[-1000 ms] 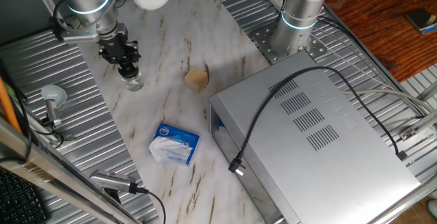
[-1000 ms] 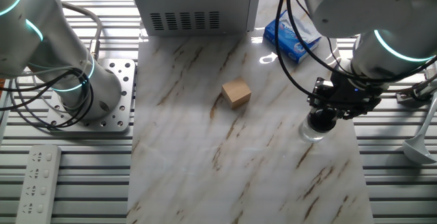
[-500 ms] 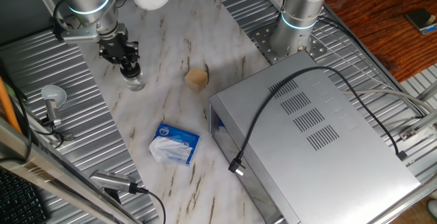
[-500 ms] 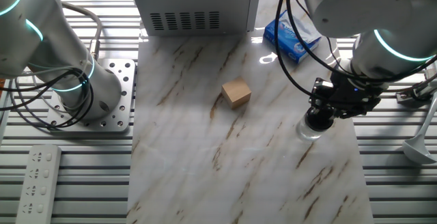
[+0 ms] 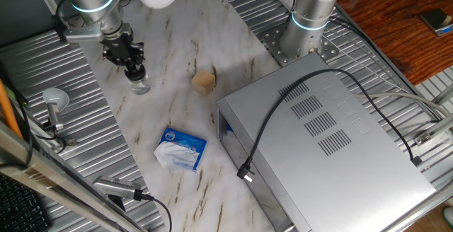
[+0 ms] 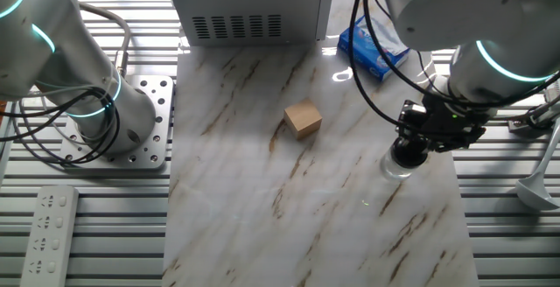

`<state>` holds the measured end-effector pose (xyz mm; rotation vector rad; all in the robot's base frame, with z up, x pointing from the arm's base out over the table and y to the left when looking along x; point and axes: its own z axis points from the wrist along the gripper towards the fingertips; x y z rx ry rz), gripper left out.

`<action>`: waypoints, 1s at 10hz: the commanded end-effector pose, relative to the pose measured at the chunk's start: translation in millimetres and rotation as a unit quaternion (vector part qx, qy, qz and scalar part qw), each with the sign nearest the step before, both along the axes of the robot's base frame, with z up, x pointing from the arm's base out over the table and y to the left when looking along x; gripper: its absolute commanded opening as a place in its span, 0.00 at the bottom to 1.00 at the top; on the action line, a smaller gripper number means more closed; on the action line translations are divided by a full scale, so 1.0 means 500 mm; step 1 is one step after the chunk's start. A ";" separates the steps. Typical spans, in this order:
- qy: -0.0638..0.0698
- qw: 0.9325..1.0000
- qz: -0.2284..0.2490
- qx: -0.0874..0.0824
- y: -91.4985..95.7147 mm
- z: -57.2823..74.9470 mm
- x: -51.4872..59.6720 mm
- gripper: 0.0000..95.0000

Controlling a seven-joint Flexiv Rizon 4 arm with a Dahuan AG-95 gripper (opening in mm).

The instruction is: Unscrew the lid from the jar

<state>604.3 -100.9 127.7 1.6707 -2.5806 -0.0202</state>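
Gripper [image 6: 409,152] holds still, pointing down; its jaws appear closed around the black lid [image 5: 134,71], with the clear glass jar [image 6: 395,167] directly beneath them. Glass judged light, slippery, fragile; grasp the lid's rim.

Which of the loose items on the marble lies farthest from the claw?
The blue-and-white packet. The tan cube sits closer, and the jar is directly under the claw.
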 end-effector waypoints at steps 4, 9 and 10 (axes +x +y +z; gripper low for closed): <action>0.000 1.000 0.011 0.002 0.000 -0.004 0.005 0.40; 0.003 1.000 0.011 0.017 0.000 -0.007 0.007 1.00; 0.003 1.000 0.010 0.017 0.001 -0.007 0.007 1.00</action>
